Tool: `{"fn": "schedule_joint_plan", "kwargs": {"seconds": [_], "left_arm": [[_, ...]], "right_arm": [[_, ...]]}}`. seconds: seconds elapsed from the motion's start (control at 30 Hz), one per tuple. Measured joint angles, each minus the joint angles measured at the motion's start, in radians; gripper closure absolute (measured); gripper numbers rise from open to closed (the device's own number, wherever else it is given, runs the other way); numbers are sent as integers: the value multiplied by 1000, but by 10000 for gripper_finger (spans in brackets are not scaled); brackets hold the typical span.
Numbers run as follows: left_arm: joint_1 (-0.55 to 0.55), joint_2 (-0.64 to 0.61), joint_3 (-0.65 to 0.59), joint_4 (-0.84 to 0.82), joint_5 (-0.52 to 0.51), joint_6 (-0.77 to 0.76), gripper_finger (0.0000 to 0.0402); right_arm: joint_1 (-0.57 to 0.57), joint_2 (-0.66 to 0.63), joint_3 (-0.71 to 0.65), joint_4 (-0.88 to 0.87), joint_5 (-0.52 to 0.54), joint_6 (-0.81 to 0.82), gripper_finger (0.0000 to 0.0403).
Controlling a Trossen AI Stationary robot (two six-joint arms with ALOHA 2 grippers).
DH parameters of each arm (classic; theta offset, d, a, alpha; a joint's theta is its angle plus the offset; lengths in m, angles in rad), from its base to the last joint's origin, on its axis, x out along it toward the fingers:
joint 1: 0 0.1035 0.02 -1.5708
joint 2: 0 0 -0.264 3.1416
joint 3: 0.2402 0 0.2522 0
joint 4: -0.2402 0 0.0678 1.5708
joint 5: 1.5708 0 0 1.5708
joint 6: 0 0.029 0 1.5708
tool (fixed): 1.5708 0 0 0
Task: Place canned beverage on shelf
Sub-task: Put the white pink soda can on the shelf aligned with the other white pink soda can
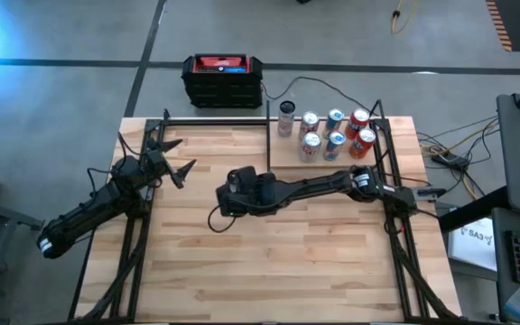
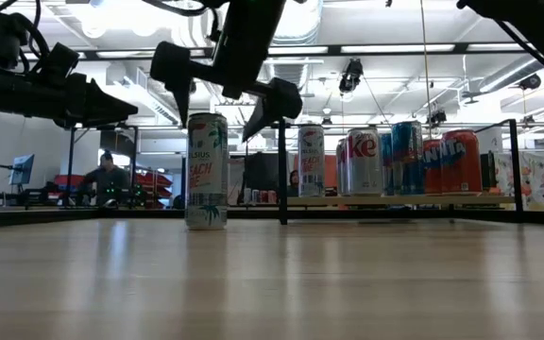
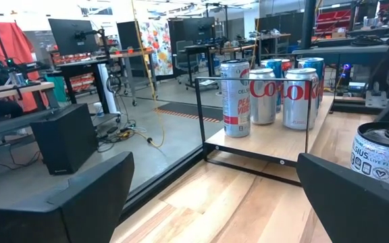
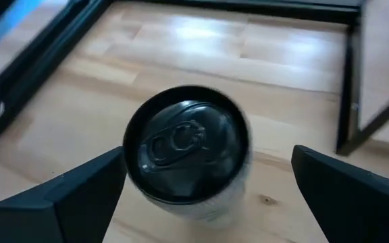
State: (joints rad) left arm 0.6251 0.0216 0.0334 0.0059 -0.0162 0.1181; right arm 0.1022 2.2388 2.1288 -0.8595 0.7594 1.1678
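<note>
A tall white canned beverage (image 2: 206,170) stands upright on its base on the butcher-block table, left of the shelf. It also shows in the right wrist view (image 4: 188,145) and the left wrist view (image 3: 383,152). My right gripper (image 1: 231,191) is open. It hangs over the can with a finger on either side of the can's top (image 4: 208,196), touching nothing. The shelf (image 1: 332,155), a small light wood board edged by black rods, sits at the far right and bears several cans (image 3: 262,88). My left gripper (image 1: 181,161) is open and empty, left of the can.
A black crate with a red top (image 1: 222,79) stands beyond the table's far edge. Black frame rods (image 1: 143,226) run along the table's left and right sides. Cables lie at the right (image 1: 450,158). A person (image 2: 107,178) sits far behind. Bare tabletop lies toward the near edge (image 1: 269,262).
</note>
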Motion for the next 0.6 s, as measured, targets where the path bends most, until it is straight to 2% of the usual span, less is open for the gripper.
{"fn": "schedule_joint_plan", "kwargs": {"seconds": [0.1, 0.2, 0.6], "left_arm": [[0, 0, 0, 0, 0, 0, 3], [0, 0, 0, 0, 0, 0, 3], [0, 0, 0, 0, 0, 0, 3]], "right_arm": [[11, 0, -1, -31, 61, 117, 3], [11, 0, -1, -46, 79, 179, 3], [4, 15, -4, -41, 83, 219, 3]]}}
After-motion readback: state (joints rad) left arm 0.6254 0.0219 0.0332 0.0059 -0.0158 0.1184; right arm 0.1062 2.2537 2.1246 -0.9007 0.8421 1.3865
